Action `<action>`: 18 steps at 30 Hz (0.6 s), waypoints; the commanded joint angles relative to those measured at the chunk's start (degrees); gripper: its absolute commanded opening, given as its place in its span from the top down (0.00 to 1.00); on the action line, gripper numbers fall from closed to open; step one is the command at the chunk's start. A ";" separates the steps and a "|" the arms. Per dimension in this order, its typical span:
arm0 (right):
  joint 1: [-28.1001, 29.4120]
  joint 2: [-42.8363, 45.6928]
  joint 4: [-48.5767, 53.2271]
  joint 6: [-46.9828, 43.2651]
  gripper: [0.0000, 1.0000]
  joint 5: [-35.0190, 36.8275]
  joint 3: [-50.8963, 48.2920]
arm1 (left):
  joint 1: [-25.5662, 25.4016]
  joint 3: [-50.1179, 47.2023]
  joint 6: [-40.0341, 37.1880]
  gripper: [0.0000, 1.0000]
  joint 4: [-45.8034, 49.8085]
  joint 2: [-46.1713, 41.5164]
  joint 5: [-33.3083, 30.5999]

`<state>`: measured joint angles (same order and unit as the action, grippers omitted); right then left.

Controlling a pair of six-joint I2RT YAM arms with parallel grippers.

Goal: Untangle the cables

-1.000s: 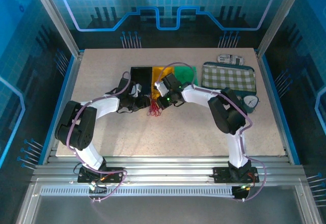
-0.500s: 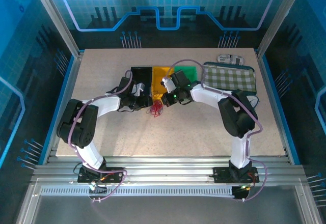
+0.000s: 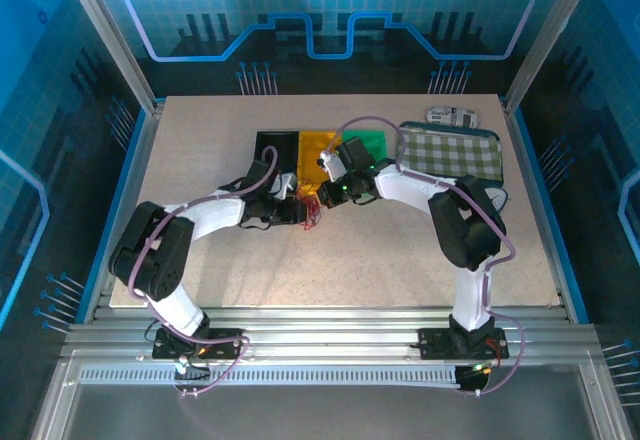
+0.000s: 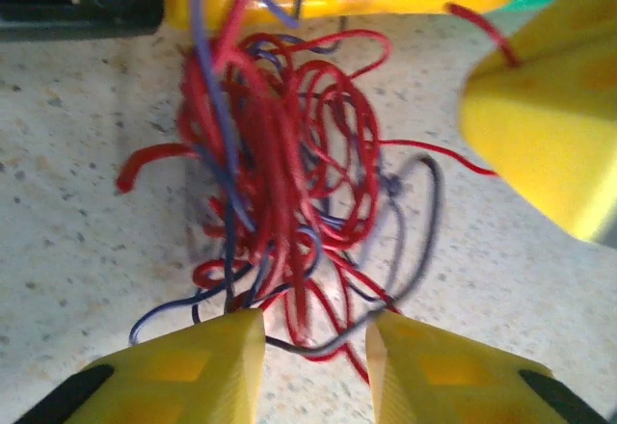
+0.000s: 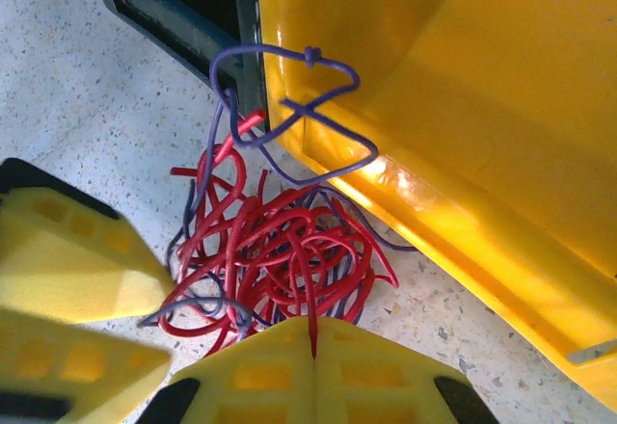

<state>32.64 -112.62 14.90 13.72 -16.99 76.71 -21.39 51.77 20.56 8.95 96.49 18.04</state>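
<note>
The cables (image 3: pixel 310 212) are a small tangle of red and blue-to-dark wires on the table, just in front of the yellow bin (image 3: pixel 320 150). In the left wrist view the cables (image 4: pixel 280 154) lie right ahead of my left gripper (image 4: pixel 315 347). Its jaws stand apart, with a dark strand and a red loop crossing the gap. My right gripper (image 5: pixel 313 342) is shut on one red cable at the near edge of the cables (image 5: pixel 280 241). A blue wire loops up over the yellow bin's wall (image 5: pixel 434 106). Both grippers meet at the bunch, the left gripper (image 3: pixel 297 208) and the right gripper (image 3: pixel 322 198).
A black bin (image 3: pixel 277 150), the yellow bin and a green bin (image 3: pixel 367 145) stand in a row behind the bunch. A checked case (image 3: pixel 448 152) lies at the back right, with a small white object (image 3: pixel 452 116) behind it. Open tabletop lies in front of the arms.
My left gripper has slid right up to the bunch and its jaws have narrowed. The right gripper shifted slightly back and right early on, holding its red cable, then stayed.
</note>
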 commanded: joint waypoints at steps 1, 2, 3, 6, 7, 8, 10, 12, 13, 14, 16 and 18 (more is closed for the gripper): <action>-0.31 1.69 -0.70 0.35 1.00 -0.66 -1.06 | -0.01 2.37 -0.25 0.81 2.52 1.88 -8.11; -0.38 2.07 -0.87 0.35 1.00 -0.63 -1.41 | -0.05 2.53 -0.11 0.82 1.92 2.11 -8.29; -0.39 2.29 -0.92 0.42 1.00 -0.58 -1.71 | -0.10 2.70 0.01 0.82 1.50 2.55 -8.21; -0.41 3.05 -1.01 0.52 1.00 -0.33 -2.58 | -0.06 3.92 0.37 0.83 1.25 4.61 -7.66; -0.48 3.34 -1.21 0.52 1.00 -0.19 -2.90 | -0.06 4.25 0.31 0.83 1.07 5.21 -7.19; -0.48 3.74 -1.40 0.46 1.00 -0.16 -3.16 | -0.06 4.51 0.27 0.86 0.74 5.69 -6.77; -0.60 4.52 -1.44 0.52 1.00 0.03 -3.69 | -0.06 5.07 0.29 0.96 0.70 6.56 -6.53; -0.75 5.83 -1.54 0.76 1.00 0.72 -4.36 | -0.06 5.36 0.45 1.00 0.93 7.08 -7.07; -0.81 6.97 -1.74 1.12 1.00 2.04 -5.10 | 0.02 5.29 0.66 1.00 1.13 7.14 -7.78; -0.98 8.33 -2.25 1.50 1.00 3.87 -6.13 | 0.03 5.19 0.89 1.00 1.39 7.14 -8.60; -1.30 11.56 -3.61 2.87 1.00 9.09 -8.71 | 0.19 4.65 1.45 1.00 2.30 6.75 -10.97; -2.17 15.62 -4.42 5.80 1.00 18.27 -11.89 | 0.70 3.28 2.48 1.00 2.64 5.83 -13.22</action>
<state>32.25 -102.74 12.62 15.86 -9.78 67.72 -21.45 56.21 21.10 9.13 102.00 11.05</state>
